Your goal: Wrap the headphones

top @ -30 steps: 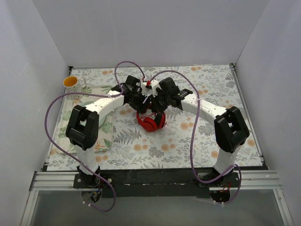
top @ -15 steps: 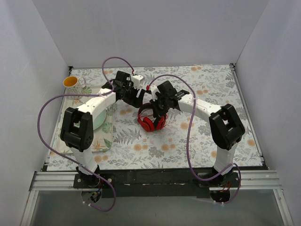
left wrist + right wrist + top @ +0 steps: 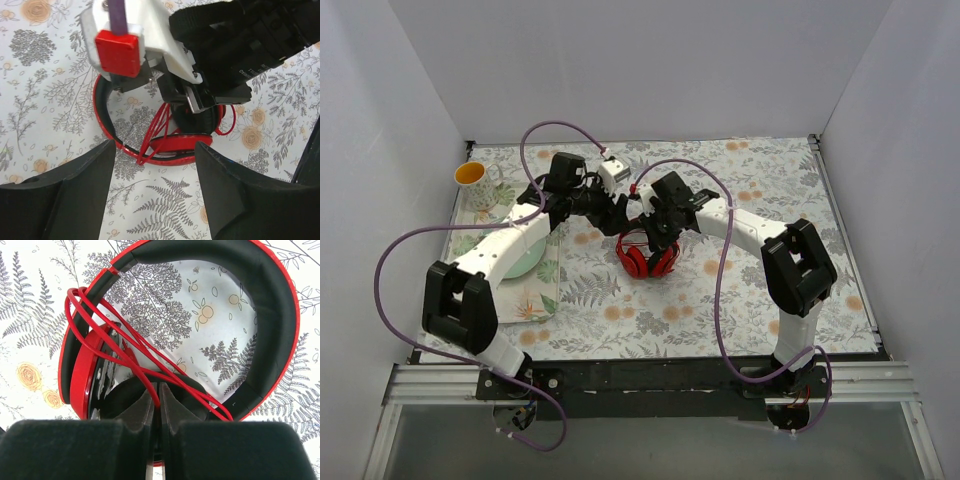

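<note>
The red headphones (image 3: 645, 260) lie on the floral cloth at mid table, with their thin red cable (image 3: 125, 352) looped several times across the band and ear cups. My right gripper (image 3: 159, 392) is right above an ear cup, its jaws shut on one strand of the cable. It shows in the top view (image 3: 660, 232) over the headphones. My left gripper (image 3: 155, 192) is open and empty, hovering just short of the headphones' band (image 3: 102, 120). In the top view the left gripper (image 3: 617, 212) is just up and left of the headphones.
A white mug with a yellow inside (image 3: 475, 176) stands at the far left. A pale green plate (image 3: 525, 265) lies under the left arm. Purple robot cables (image 3: 720, 260) arch over both arms. White walls close in three sides.
The left arm has swung back to the left and its gripper has pulled away from the right one. The right gripper has come down onto the headphones with the cable.
</note>
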Motion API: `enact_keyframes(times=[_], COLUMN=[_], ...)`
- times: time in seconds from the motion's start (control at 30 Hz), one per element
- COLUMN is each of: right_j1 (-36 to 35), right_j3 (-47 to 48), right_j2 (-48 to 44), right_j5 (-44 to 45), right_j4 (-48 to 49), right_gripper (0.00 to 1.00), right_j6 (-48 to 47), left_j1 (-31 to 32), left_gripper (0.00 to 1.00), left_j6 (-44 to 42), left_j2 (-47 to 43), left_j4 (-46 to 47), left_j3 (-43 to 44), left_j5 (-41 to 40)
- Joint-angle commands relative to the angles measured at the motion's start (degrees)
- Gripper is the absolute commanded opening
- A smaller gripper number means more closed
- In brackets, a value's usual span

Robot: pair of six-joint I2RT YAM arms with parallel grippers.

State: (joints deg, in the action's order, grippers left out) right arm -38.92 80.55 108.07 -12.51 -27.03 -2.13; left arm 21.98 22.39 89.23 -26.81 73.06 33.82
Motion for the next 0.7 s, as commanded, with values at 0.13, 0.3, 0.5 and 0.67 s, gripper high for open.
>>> enact_keyframes(times=[0.13,0.3,0.5,0.67], right_j1=[-0.28,-0.72,-1.16,-1.16], right_j3=[1.71,2.24,2.59,1.63], right_j2=[-1.02,-3.39,-5.67,-8.4], right_j5=[0.21,0.12,-1.2,-1.37], right_j4=[-1.54,-1.63,-1.98,-0.93], right_gripper=[0.31,0.39,0.5,0.56], right_j6=[-0.77,-1.56,-2.88,-4.19], left_j1=[0.87,1.22,1.93,2.81], left_gripper=[0.61,0.51,0.43,0.38], left_j6=[-0.51,-0.68,-1.38,-1.74], left_j2=[1.38,3.93,6.13,6.74], left_j4=[4.04,3.96,2.9,2.73], left_j3=[-2.75,-2.57,-2.31,-2.3], left_j5=[-2.53,-2.97,-1.83,-1.39])
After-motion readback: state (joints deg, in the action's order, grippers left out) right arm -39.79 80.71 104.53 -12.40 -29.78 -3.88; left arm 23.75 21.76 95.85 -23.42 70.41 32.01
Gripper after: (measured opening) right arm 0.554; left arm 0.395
